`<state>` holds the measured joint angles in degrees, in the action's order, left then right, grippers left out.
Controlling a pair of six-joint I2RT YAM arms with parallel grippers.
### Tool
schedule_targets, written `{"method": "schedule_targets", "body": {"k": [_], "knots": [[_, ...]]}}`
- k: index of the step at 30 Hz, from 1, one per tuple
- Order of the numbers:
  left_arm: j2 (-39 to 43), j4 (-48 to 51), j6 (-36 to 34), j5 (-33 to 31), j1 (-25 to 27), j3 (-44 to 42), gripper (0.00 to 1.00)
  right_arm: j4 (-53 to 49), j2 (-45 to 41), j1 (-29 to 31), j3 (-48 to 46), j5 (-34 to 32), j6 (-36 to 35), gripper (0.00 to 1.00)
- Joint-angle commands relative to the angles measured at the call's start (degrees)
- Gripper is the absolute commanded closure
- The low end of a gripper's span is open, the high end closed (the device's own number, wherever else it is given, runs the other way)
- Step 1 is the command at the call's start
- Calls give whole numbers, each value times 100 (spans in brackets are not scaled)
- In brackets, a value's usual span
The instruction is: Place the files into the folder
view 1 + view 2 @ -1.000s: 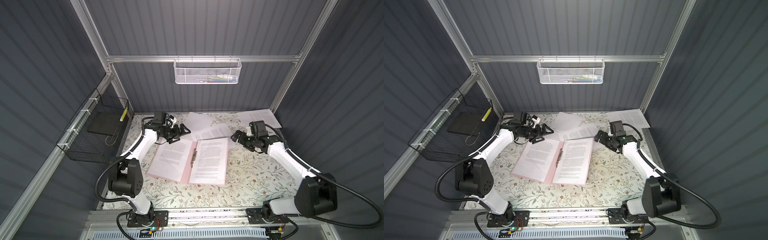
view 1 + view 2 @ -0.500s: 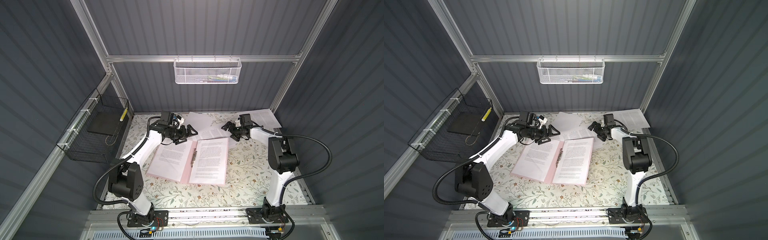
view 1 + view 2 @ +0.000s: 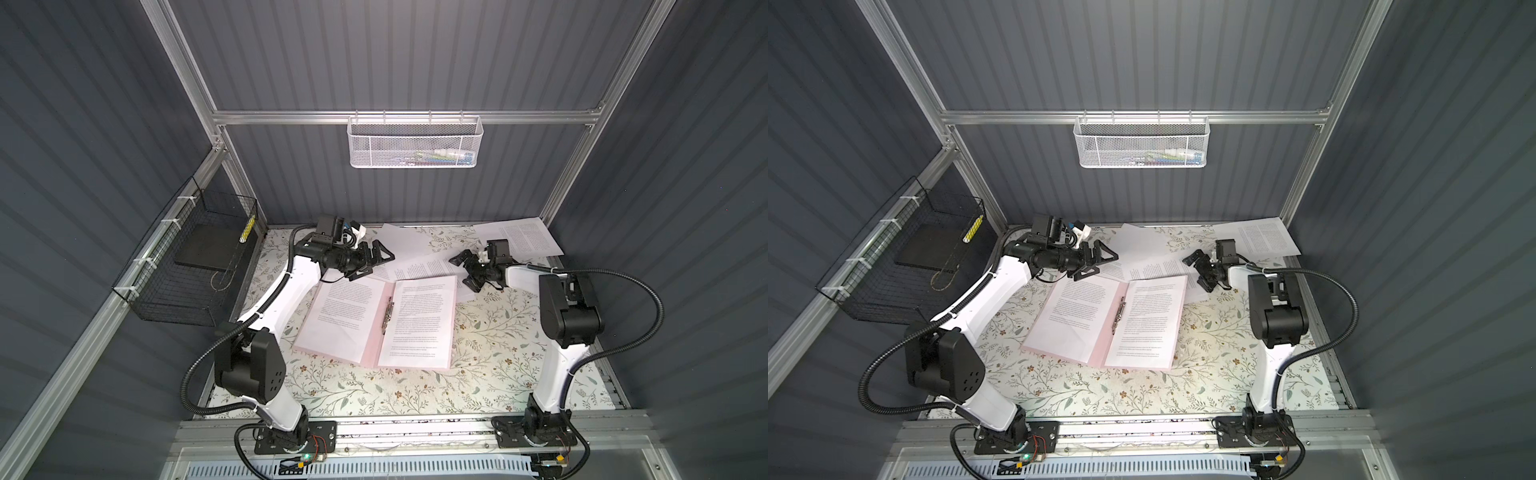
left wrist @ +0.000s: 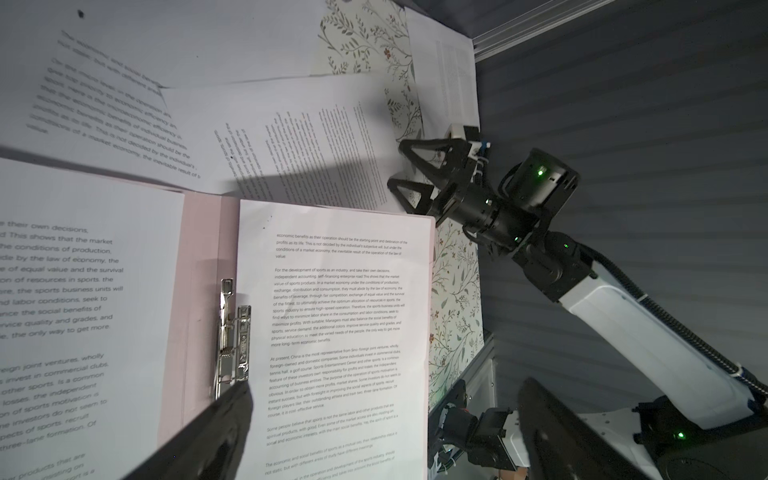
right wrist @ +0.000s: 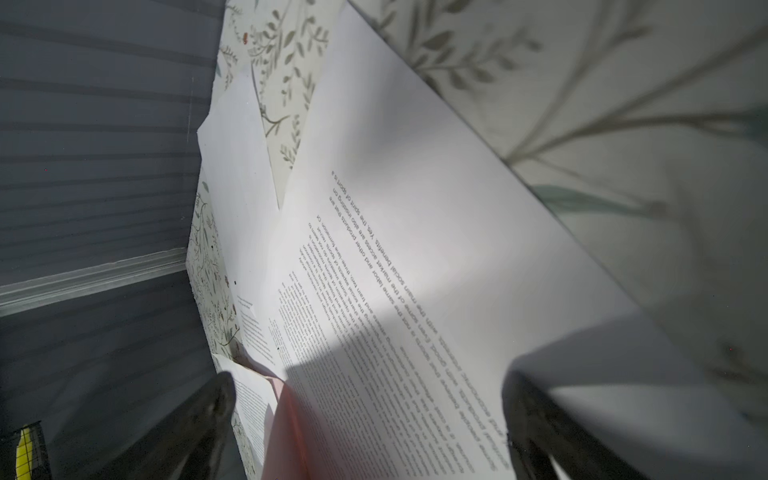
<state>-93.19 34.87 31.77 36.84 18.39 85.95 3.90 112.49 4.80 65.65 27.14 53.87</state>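
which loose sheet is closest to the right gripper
The sheet beside the folder's far edge; the right gripper hovers open at its corner. The other two lie farther back.

Both top views are looking steeply down from high at the front, sharing the whole table (image 3: 490, 332). The left wrist camera is facing across the folder (image 4: 199, 257) toward the right arm (image 4: 623, 316); the right wrist camera is skimming close over the files (image 5: 415, 249).

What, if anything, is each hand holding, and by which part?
Nothing: the left hand and the right hand both stand open and empty.
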Motion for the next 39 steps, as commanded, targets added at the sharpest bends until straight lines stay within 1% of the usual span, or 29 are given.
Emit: {"method": "schedule_targets", "body": {"k": [1, 3, 5, 8, 9, 11, 12, 14, 15, 17, 18, 21, 25, 27, 30, 33, 36, 39], "knots": [[281, 310, -153, 32, 13, 405, 0, -27, -684, -372, -890, -62, 190, 1], [279, 433, -199, 191, 30, 552, 0, -298, -1304, -468, -1309, -186, -136, 1], [334, 471, -232, 223, 154, 650, 0, -685, -1868, -499, -1698, -315, -457, 1], [322, 645, -328, 133, 475, 877, 0, -840, -2727, -673, -2628, -238, -449, 1], [302, 669, -329, 110, 603, 933, 0, -793, -3114, -754, -3044, -263, -371, 1], [292, 653, -283, 31, 800, 941, 0, -528, -3821, -928, -3801, -105, -264, 1], [313, 621, -257, -16, 879, 904, 0, -541, -4197, -930, -4026, -86, -333, 1], [400, 440, -91, -53, 936, 722, 0, -1039, -4688, -838, -3976, -197, -654, 1], [461, 338, 10, -87, 953, 613, 0, -1407, -4794, -807, -3797, -314, -830, 1], [544, 324, 37, -245, 1043, 505, 0, -1793, -4789, -804, -3412, -404, -1111, 1], [564, 351, 23, -377, 1126, 460, 0, -1840, -4667, -805, -3249, -417, -1201, 1], [574, 242, 93, -350, 1275, 221, 0, -1827, -3904, -814, -2553, -244, -1363, 1], [616, 41, 235, -362, 1382, -50, 0, -1156, -2466, -777, -1613, 439, -1270, 1], [609, -24, 299, -349, 1403, -130, 0, -1080, -1654, -682, -993, 651, -1272, 1], [566, -29, 311, -370, 1404, -163, 0, -1268, -544, -461, 199, 964, -1223, 1], [515, -24, 297, -401, 1405, -124, 0, -1323, 262, -231, 1057, 1079, -1036, 1], [412, 24, 271, -431, 1404, -7, 0, -1317, 680, -138, 1423, 1109, -837, 1], [329, 65, 235, -466, 1404, 118, 0, -1179, 886, -147, 1395, 1128, -583, 1]]}}
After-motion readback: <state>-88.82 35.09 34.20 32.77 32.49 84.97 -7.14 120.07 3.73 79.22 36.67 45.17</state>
